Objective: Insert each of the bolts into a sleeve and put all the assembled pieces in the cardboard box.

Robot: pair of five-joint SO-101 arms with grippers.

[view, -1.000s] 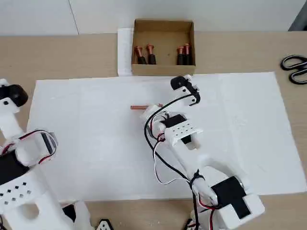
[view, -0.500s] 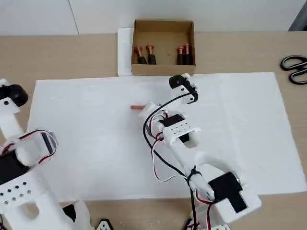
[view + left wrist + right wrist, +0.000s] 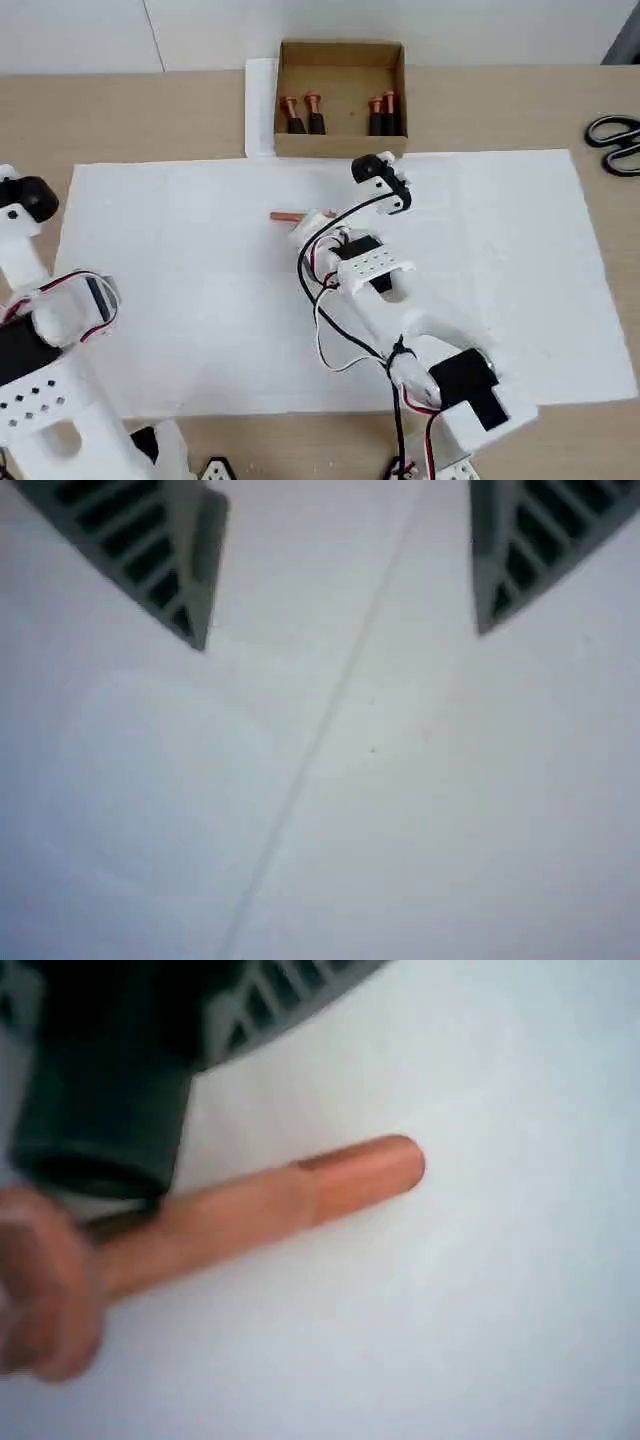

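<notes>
Clock set with 12 at the far table edge, where the box stands.

At the 8 o'clock corner of the white sheet (image 3: pixel 180 290) stands the left arm (image 3: pixel 50 380), overhanging the sheet's near-left edge. Its left gripper (image 3: pixel 340 625) has fingers (image 3: pixel 190 590) spread wide over the sheet, and a crease (image 3: pixel 320 740) runs under the gap.

A broad run of sheet lies between that arm and the bolt (image 3: pixel 284 215). The bolt is near sheet centre, a little toward 12, with its free end pointing to 9 o'clock and its other end under the right gripper (image 3: pixel 312 221). In the wrist view the copper shaft lies across the sheet, with a dark cylinder (image 3: pixel 100 1100) just over its head end; sleeve or gripper part, cannot tell. Whether the right gripper is spread or pinching, cannot tell.

From the sheet's near edge at 5 o'clock rises the right arm (image 3: pixel 440 380). A wide run of sheet extends from it toward 3 o'clock, out to the sheet's right edge.

At 12 sits the cardboard box (image 3: pixel 340 146), its near wall meeting the sheet's far edge, with a short strip of sheet between it and the right gripper. Inside are assembled pieces (image 3: pixel 291 118), one pair to the left and another pair to the right.

Scissors (image 3: pixel 612 140) lie on the bare table (image 3: pixel 120 110) at 2 o'clock, off the sheet's far-right corner.

Since a second ago the right gripper has edged toward 10 o'clock, its arm leaning with it. The bolt has shifted slightly toward 12. The left arm and the box contents are unmoved.
</notes>
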